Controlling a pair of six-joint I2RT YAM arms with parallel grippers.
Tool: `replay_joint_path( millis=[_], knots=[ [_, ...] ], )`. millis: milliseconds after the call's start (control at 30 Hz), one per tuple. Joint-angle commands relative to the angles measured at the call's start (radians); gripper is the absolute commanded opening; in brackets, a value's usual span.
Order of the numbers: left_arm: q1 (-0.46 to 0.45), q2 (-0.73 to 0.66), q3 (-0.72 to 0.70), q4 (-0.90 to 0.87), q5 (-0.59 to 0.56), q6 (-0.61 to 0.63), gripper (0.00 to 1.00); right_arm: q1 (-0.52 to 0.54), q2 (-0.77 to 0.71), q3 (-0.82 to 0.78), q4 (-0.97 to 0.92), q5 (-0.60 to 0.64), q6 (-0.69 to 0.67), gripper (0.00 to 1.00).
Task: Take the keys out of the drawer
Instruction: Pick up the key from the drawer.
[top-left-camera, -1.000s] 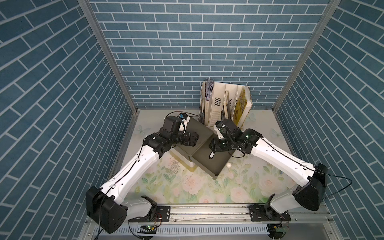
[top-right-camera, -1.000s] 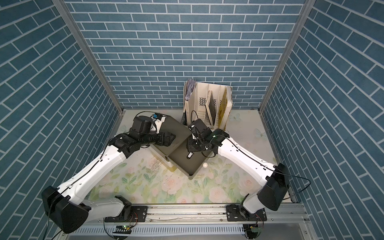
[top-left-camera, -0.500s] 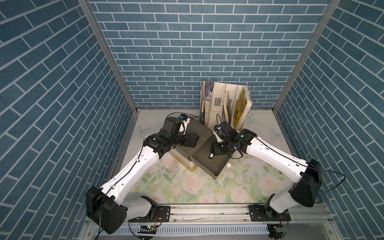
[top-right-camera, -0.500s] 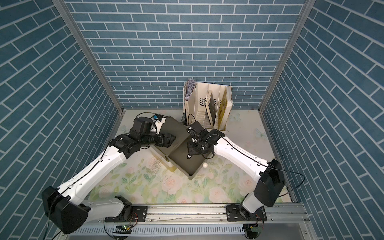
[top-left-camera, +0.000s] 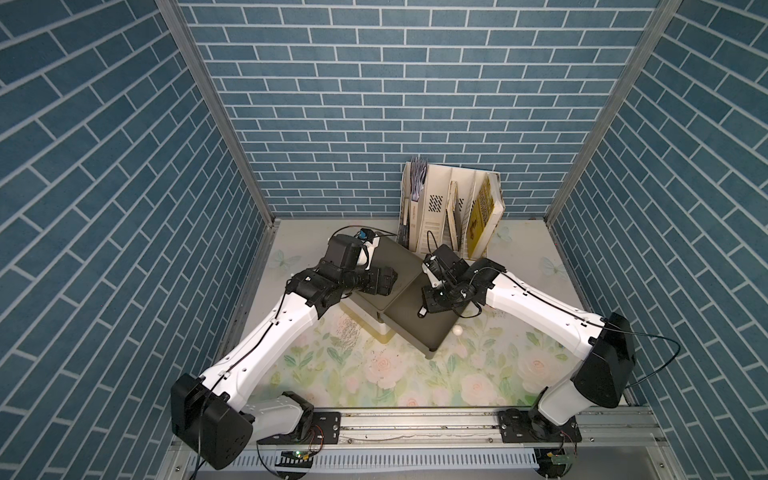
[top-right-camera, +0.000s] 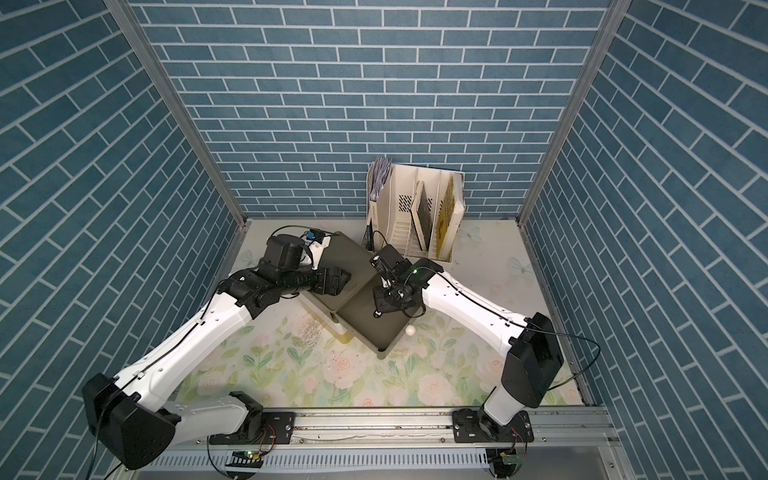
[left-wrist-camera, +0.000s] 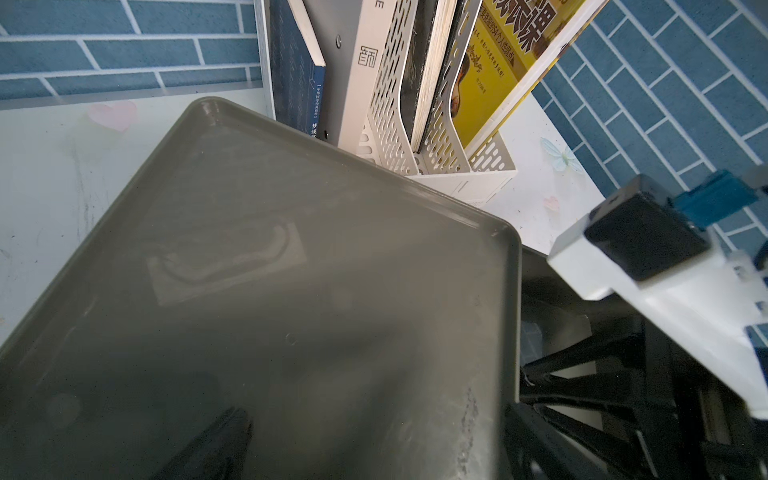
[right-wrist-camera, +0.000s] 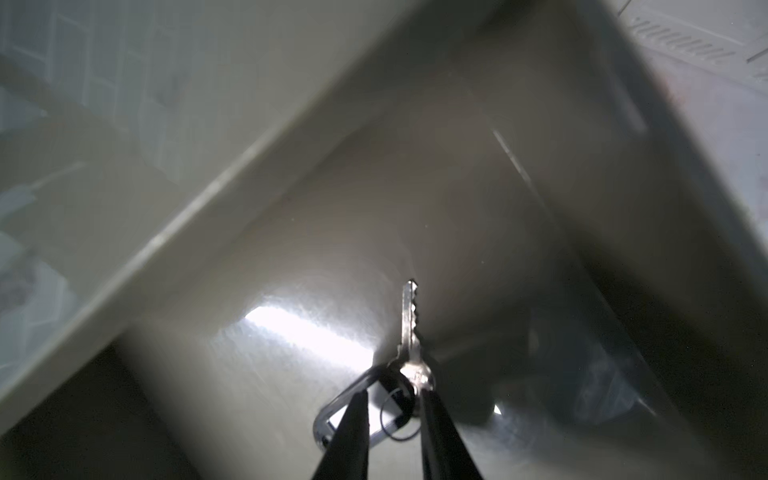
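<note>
The drawer (top-left-camera: 415, 332) stands pulled out of the cabinet (top-left-camera: 399, 266) toward the front of the desk (top-left-camera: 374, 374), white knob (top-left-camera: 458, 330) leading. That leaves its dark inside open from above for an arm to reach in. The right end effector (right-wrist-camera: 392, 397) is down in it, at the end nearest the cabinet. In the right wrist view its two fingers (right-wrist-camera: 353, 424) straddle a bunch of keys (right-wrist-camera: 409, 332) low in the drawer. The ring and a black fob sit in the gap, and a metal key's head lies against one finger while its blade points on past the tips. The jaws stand narrow about the bunch, a sensible place to take it, since ring and fob give more to bite than a flat blade. Whether they press on it I cannot tell. In both top views the arm covers the keys but not their fob, and no other bunch shows. The left end effector (top-left-camera: 384, 280) hangs close over the cabinet's top, likely to steady the light unit against the other arm's pull. Only one dark fingertip (left-wrist-camera: 220, 440) shows in the left wrist view, so contact cannot be told, but the jaws are wide open. The rack (top-left-camera: 440, 216) of books stands just behind, hemming in the right wrist.
</note>
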Motion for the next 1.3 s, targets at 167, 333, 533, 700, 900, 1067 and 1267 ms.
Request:
replay_joint_path(
  millis=[167, 333, 533, 700, 900, 1067, 1267],
  knots=[
    [0.014, -0.026, -0.018, 0.006, 0.0, 0.005, 1.0, 0.0, 0.049, 0.031, -0.064, 0.025, -0.057, 0.23],
    [0.019, -0.025, -0.013, 0.007, 0.005, 0.003, 1.0, 0.001, 0.051, 0.047, -0.075, 0.042, -0.06, 0.1],
    [0.021, -0.018, -0.012, 0.014, 0.014, -0.001, 1.0, 0.0, 0.038, 0.071, -0.075, 0.059, -0.062, 0.0],
    [0.02, -0.014, -0.014, 0.015, 0.017, -0.002, 1.0, 0.0, 0.017, 0.081, -0.073, 0.076, -0.062, 0.0],
    [0.02, -0.015, -0.01, 0.016, 0.022, -0.004, 1.0, 0.0, -0.043, 0.088, -0.042, 0.072, -0.04, 0.0],
    [0.021, -0.016, -0.008, 0.022, 0.027, -0.006, 1.0, -0.004, -0.086, 0.091, -0.019, 0.072, -0.019, 0.0],
    [0.021, -0.023, -0.008, 0.027, 0.049, 0.0, 1.0, -0.013, -0.126, 0.091, 0.01, 0.06, -0.001, 0.0]
  ],
)
